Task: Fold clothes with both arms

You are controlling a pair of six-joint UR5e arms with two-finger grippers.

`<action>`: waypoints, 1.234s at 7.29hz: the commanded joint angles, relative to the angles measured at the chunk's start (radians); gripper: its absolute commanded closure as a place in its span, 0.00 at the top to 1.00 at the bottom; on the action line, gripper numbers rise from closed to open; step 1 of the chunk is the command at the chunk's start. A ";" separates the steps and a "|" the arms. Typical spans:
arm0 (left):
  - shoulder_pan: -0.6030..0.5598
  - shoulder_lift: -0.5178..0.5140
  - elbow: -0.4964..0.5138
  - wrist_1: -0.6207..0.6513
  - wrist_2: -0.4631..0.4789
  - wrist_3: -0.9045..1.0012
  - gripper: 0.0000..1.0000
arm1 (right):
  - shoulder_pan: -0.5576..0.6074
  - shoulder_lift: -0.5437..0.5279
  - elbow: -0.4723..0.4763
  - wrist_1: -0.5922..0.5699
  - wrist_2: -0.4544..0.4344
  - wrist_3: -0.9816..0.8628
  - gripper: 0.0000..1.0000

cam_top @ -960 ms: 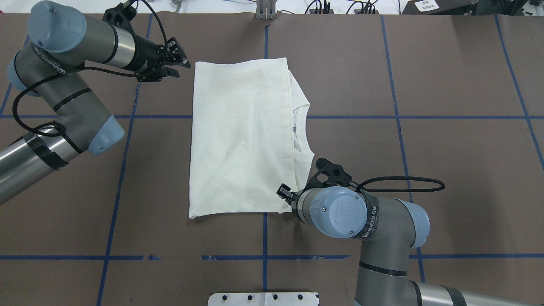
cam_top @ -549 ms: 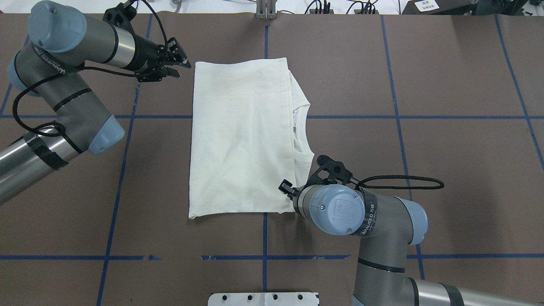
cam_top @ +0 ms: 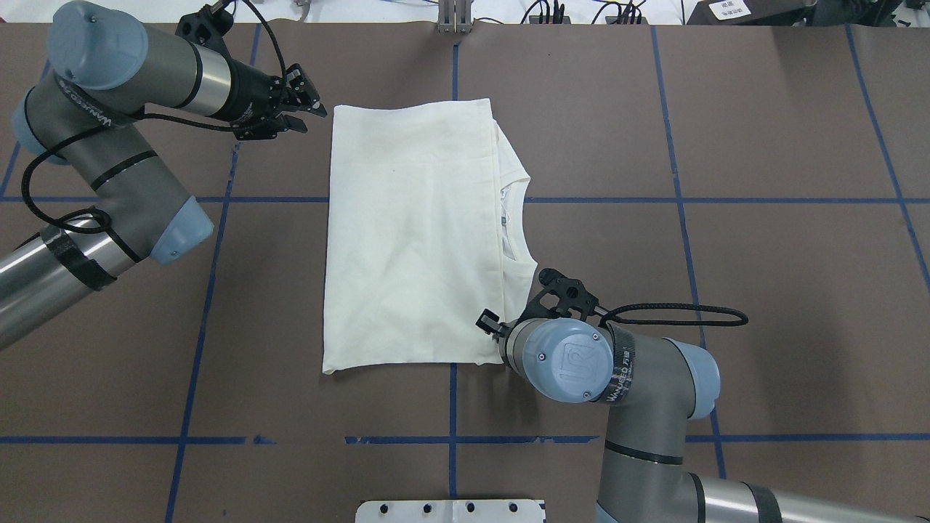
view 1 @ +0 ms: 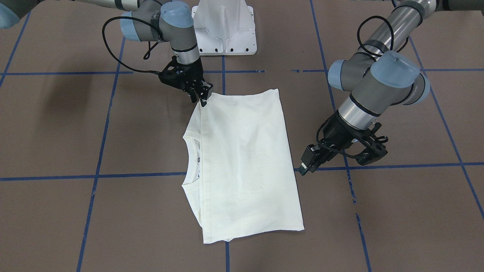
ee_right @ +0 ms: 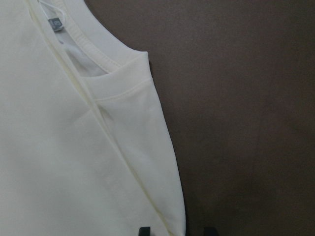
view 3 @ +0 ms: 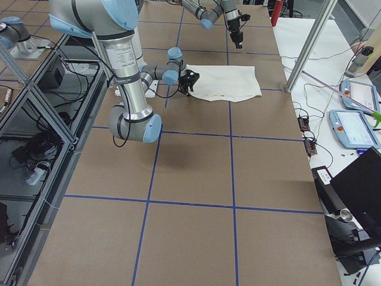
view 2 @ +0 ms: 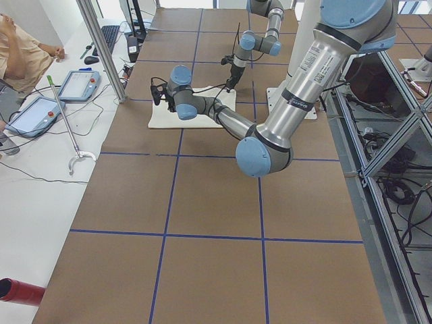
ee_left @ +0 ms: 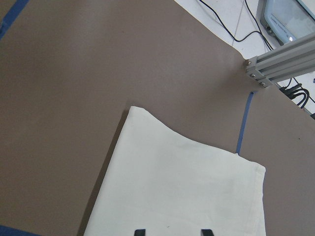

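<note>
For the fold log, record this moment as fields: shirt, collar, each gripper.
shirt: cream shirt, folded into a rectangle, flat on the table
collar: collar shows past the folded edge, on the robot's right side
left gripper: left gripper open, off the shirt, beside its far left corner
right gripper: right gripper open, at the near right corner, fingers astride the shirt's edge

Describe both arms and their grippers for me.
The left arm and right arm match: silver-grey tubes, light-blue joint caps, black straps with white lettering, a looping black cable. The left gripper and right gripper are black, each with two fingers.
</note>
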 commanded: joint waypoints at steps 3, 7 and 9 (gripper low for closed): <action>0.000 0.000 0.000 0.000 0.000 0.000 0.48 | -0.001 0.000 0.000 0.001 0.000 0.000 0.00; 0.000 0.000 0.000 0.000 0.000 0.000 0.48 | 0.010 -0.016 0.075 -0.010 0.006 0.000 0.00; 0.000 0.000 -0.002 0.000 0.000 0.000 0.48 | 0.011 -0.029 0.089 -0.010 0.005 0.002 0.00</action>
